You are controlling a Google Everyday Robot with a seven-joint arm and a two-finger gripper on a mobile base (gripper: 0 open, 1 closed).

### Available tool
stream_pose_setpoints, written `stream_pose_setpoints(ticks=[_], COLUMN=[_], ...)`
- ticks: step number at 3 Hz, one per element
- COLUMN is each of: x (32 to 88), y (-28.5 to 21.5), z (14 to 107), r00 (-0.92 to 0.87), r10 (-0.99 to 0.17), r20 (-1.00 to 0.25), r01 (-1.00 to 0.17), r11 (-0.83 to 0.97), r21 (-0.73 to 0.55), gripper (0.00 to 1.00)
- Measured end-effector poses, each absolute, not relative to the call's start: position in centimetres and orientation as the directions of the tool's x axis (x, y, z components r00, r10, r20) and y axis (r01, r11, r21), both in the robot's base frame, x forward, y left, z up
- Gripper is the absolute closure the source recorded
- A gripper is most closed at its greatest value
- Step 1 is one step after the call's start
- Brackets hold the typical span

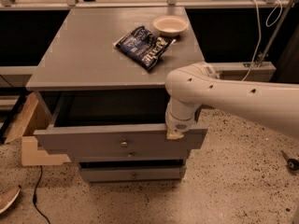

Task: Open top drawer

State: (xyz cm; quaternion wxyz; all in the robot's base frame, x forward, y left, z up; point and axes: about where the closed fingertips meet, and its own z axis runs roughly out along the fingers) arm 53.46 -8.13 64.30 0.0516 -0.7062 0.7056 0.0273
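Speckled floor (233,181), grey cabinet (93,55) w/ chip bag (145,45) + bowl (170,25) on top. We see top drawer (117,141) well out, cavity exposed. Gripper (175,133) sits at its front's upper edge, right side; grip state: can't tell. Task approx done, little travel left

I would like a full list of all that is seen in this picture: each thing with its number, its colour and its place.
cabinet: one, grey, centre of the view.
top drawer: one, grey, pulled out, round knob at mid front.
lower drawers: two, grey, under the top drawer.
snack bag: one, dark blue, on the cabinet top.
bowl: one, pale, on the cabinet top, behind the bag.
wooden piece: one, light brown, on the floor left of the cabinet.
cable: one, black, on the floor at lower left.
arm: one, white, reaching in from the right.
gripper: one, pale, at the top edge of the top drawer's front, right part.
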Motion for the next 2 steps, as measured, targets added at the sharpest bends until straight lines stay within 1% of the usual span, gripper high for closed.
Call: stream_pose_setpoints(ticks=[1, 2], x=[53.5, 52.4], y=[-8.1, -8.1], z=[64.8, 64.8], r00=[0.003, -0.018], r10=[-0.994, -0.992], r20=[-0.111, -0.123], r01=[-0.999, -0.999], r11=[0.001, 0.023], r21=[-0.034, -0.040], gripper=[1.00, 1.00])
